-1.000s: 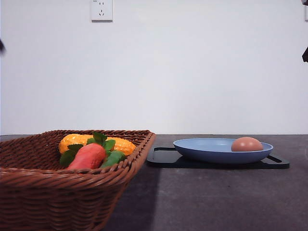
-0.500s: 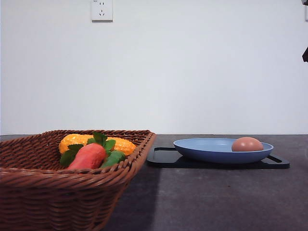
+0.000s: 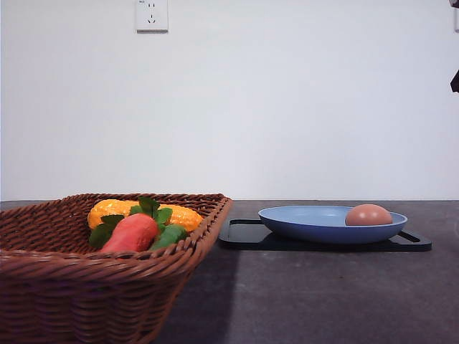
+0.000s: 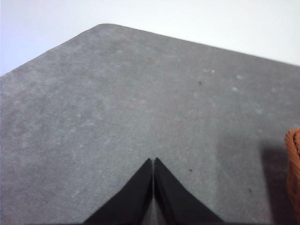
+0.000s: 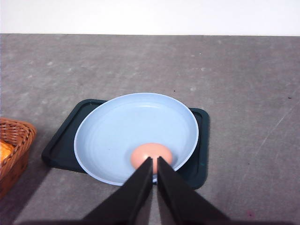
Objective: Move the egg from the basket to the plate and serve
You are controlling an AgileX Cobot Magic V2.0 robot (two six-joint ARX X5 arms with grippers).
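Front: egg lay in plate on black tray, right of basket w/ carrot & corn. Left wrist: left gripper closed, holding nothing, over bare table. Right wrist: right gripper closed, empty, pointing toward egg in plate.

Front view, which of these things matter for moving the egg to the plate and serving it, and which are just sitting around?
Belong to the job:
egg, lying in the plate
plate, light blue, resting on the tray
basket, wicker

Just lying about:
carrot in the basket
corn cob in the basket
black tray under the plate
wall socket
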